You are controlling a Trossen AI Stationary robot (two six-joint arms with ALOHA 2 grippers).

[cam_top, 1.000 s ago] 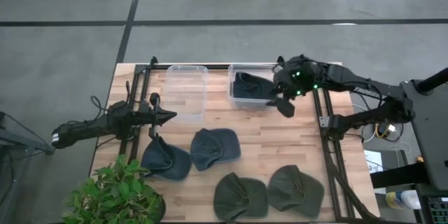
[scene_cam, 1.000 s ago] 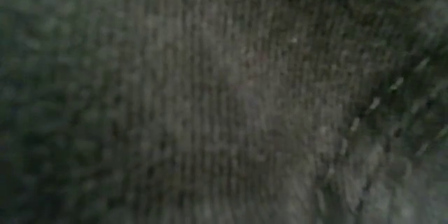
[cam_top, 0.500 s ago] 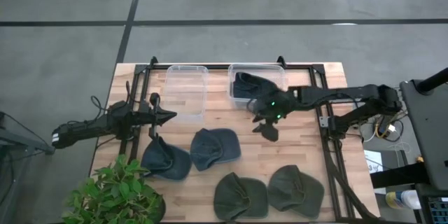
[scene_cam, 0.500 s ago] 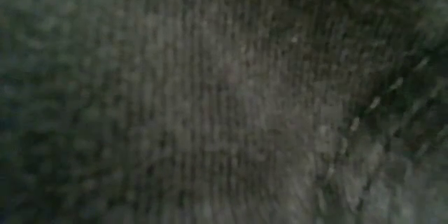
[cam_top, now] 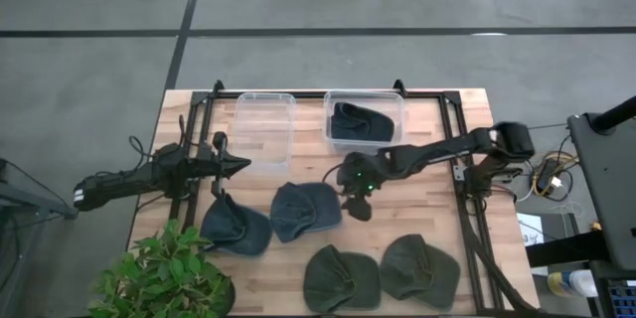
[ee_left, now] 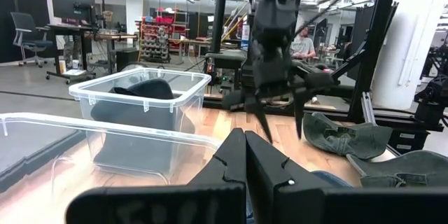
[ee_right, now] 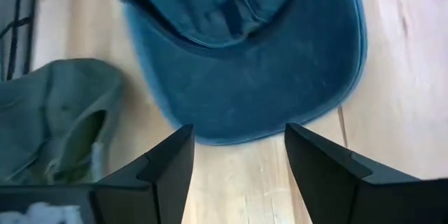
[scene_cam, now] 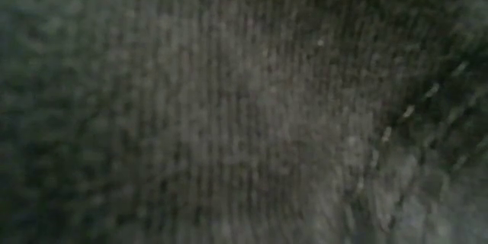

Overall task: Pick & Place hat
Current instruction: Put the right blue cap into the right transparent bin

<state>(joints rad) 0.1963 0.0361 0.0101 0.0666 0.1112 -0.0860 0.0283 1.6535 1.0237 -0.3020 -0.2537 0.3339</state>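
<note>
Several caps lie flat on the wooden table. A blue-grey cap sits mid-table, a darker blue one to its left, and two green ones near the front edge. A dark cap lies in the right clear bin. My right gripper is open, just right of the blue-grey cap. In the right wrist view the gripper points down at the cap's brim and touches nothing. My left gripper waits shut at the table's left. Cap fabric fills the low view.
An empty clear bin stands left of the bin with the dark cap. A potted plant sits at the near-left corner. Black frame rails run along the table's sides. Bare wood lies right of my right gripper.
My right gripper has swung from beside the right bin toward the table's middle and near edge, and lower. It ends next to the blue-grey cap. The caps have stayed where they were.
</note>
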